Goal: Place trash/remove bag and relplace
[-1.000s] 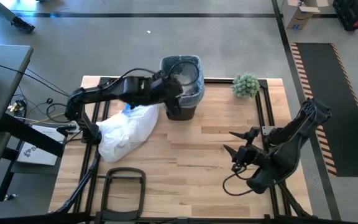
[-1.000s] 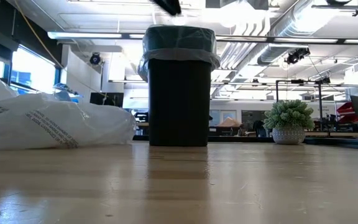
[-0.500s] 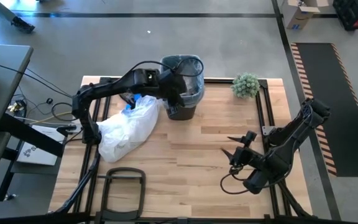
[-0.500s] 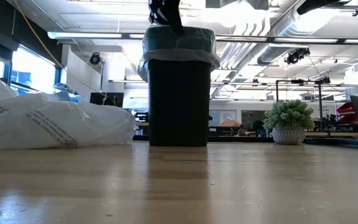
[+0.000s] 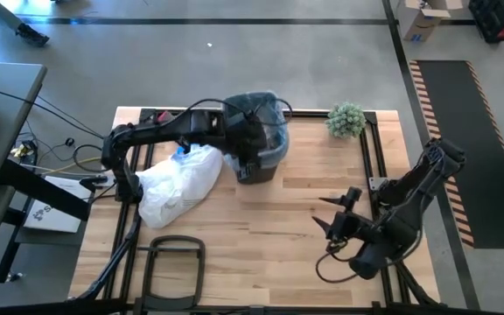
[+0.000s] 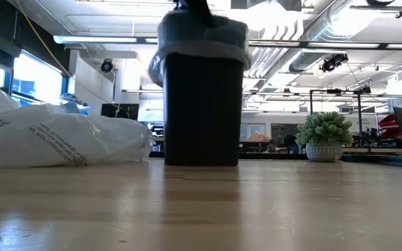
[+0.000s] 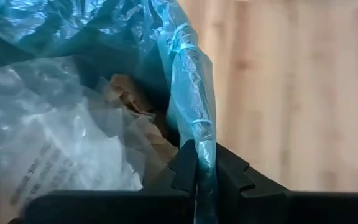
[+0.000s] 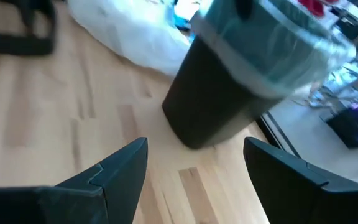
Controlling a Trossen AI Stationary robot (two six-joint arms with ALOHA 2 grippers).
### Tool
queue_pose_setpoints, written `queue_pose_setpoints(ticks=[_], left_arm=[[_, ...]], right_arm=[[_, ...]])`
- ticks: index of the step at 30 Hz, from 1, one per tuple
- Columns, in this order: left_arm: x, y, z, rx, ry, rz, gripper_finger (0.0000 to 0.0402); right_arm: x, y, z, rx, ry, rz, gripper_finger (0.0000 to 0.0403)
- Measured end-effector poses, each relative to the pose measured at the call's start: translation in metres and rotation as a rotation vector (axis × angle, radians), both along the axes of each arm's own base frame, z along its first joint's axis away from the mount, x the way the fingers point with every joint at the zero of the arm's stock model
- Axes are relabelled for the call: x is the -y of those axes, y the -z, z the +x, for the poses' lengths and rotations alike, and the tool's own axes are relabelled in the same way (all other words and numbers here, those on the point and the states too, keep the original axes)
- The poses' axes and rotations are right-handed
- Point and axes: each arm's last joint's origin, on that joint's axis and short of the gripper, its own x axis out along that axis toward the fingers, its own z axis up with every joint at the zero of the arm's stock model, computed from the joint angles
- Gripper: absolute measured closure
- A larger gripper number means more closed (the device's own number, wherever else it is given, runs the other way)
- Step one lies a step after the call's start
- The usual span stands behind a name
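Fingers (image 7: 185, 167) of left gripper (image 7: 199, 171) clamped on the bag (image 7: 188, 93); right gripper (image 8: 194, 163) open; writing unreadable.

Left arm is stretched out across the back of the table, elbow bent, with the left gripper (image 7: 197, 171) clamped tight, fingers pinched together. Right arm sits folded up near the front right corner, right gripper (image 8: 194, 163) hanging with fingers spread wide, nothing in it.

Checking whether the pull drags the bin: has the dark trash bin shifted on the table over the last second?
Yes. In the high view the dark trash bin has slid slightly toward the near table edge, away from the table's far edge.
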Motion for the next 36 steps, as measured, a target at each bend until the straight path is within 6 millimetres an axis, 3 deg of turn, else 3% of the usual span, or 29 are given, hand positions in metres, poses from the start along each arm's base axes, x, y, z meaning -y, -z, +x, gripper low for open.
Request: queue_pose_setpoints(ticks=[5,8,13,17,22,27,36], left_arm=[[0.053,0.0,0.001,0.007,0.087,-0.076,0.0394],[0.087,-0.002,-0.002,0.025,0.134,-0.109,0.0396],[0.136,-0.008,-0.005,0.119,0.183,-0.131,0.0393],[0.162,-0.013,-0.009,0.185,0.246,-0.146,0.0393],[0.175,-0.014,-0.011,0.222,0.281,-0.103,0.0393],[0.178,-0.004,-0.004,0.198,0.272,-0.078,0.0393],[0.183,0.015,0.008,0.151,0.288,-0.051,0.0392]], right_arm=[[-0.009,-0.032,-0.001,0.04,-0.058,0.031,0.0148],[-0.012,-0.038,-0.004,0.012,-0.106,0.025,0.0148],[-0.014,-0.024,-0.007,-0.054,-0.132,0.045,0.0148],[-0.011,-0.003,-0.009,-0.063,-0.082,0.059,0.0148],[-0.011,0.019,-0.006,-0.08,-0.106,0.025,0.0152],[-0.02,0.02,0.002,-0.068,-0.199,-0.049,0.0178],[-0.036,0.045,0.016,-0.206,-0.304,-0.467,0.0204]])
